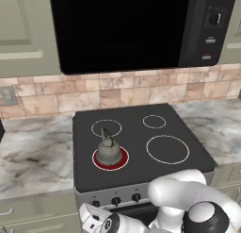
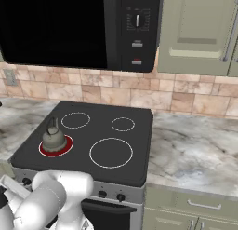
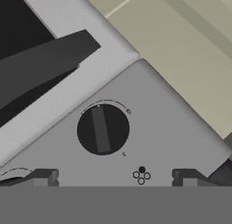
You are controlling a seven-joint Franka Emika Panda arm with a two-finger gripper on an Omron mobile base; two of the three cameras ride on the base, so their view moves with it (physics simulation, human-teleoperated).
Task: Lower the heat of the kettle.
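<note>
On front-left burner [image 1: 111,160], glowing red: kettle [image 1: 108,151], upright. Gripper [image 3: 113,177] low at stove front, jaws spread wide, empty, knob [image 3: 103,129] at 12 o'clock between fingertips [image 3: 43,177], not touching

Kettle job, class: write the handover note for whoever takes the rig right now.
Claw: open, empty, hovering in front of a stove knob, fingertips apart below it, not touching.
Kettle: upright on the front left burner, which glows red.
Done: claw lined up facing the knob on the stove's front panel.
Left: close on the knob and turn it to lower the heat; whether this knob drives that burner isn't certain from here.
</note>
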